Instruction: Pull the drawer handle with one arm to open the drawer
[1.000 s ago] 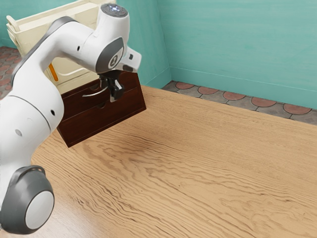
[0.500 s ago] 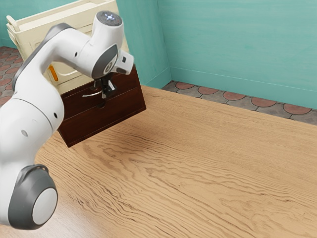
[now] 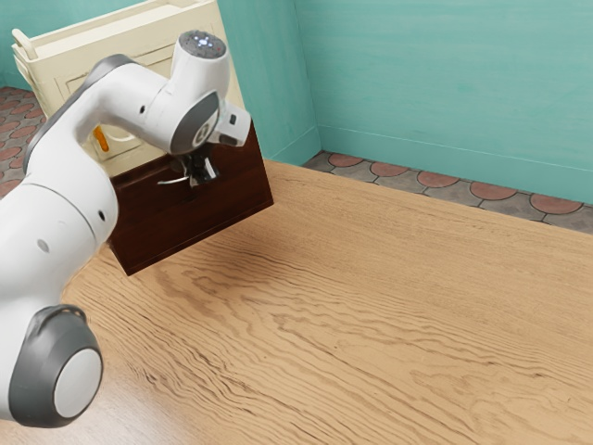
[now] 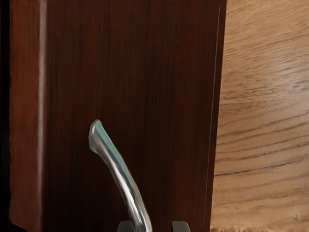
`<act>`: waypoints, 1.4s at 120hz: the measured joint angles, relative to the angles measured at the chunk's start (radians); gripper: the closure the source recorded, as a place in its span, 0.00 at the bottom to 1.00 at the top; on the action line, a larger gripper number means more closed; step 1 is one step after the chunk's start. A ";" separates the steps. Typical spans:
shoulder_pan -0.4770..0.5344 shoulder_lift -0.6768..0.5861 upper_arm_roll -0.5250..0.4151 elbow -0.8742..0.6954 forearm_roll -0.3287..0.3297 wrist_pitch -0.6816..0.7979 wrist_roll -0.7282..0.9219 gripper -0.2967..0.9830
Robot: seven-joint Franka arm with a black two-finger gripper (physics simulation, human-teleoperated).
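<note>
The handle (image 4: 123, 181) is a slim, silvery bar, bowed along its length, with a rounded end that meets the front of the drawer (image 4: 159, 96). A bluish-green sheen and pale highlights run down it.

The gripper (image 3: 202, 172) is at the handle, its fingers spread. The bar runs into the space between the fingertips (image 4: 181, 226), right beside one, with a gap to the other; whether it touches the nearer one I cannot tell.

Around the handle, the drawer front is a flat panel of dark red-brown wood, finely streaked. Past one side of the handle a pale, straight edge borders a redder wooden strip. Below the handle spreads the bench (image 3: 371, 297), light wood with wavy, darker grain. Beyond and above the handle is a cream cabinet (image 3: 65, 69) with raised panel mouldings and a small orange piece (image 3: 102, 139). Well apart from the handle, toward the exterior view's right, is a teal wall (image 3: 445, 83) over curved grey and reddish floor tiles (image 3: 435, 179).
</note>
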State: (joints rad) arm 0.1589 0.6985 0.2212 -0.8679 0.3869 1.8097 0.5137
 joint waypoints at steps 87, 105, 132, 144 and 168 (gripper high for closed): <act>-0.153 -0.298 0.014 -0.416 -0.025 0.036 -0.053 0.85; -0.189 -0.323 0.046 -0.458 -0.028 0.048 -0.068 0.85; -0.235 -0.365 0.064 -0.514 -0.034 0.054 -0.087 0.84; -0.259 -0.392 0.068 -0.541 -0.034 0.056 -0.097 0.85; -0.280 -0.425 0.069 -0.576 -0.033 0.059 -0.115 0.85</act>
State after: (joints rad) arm -0.1208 0.2739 0.2897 -1.4438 0.3544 1.8687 0.3986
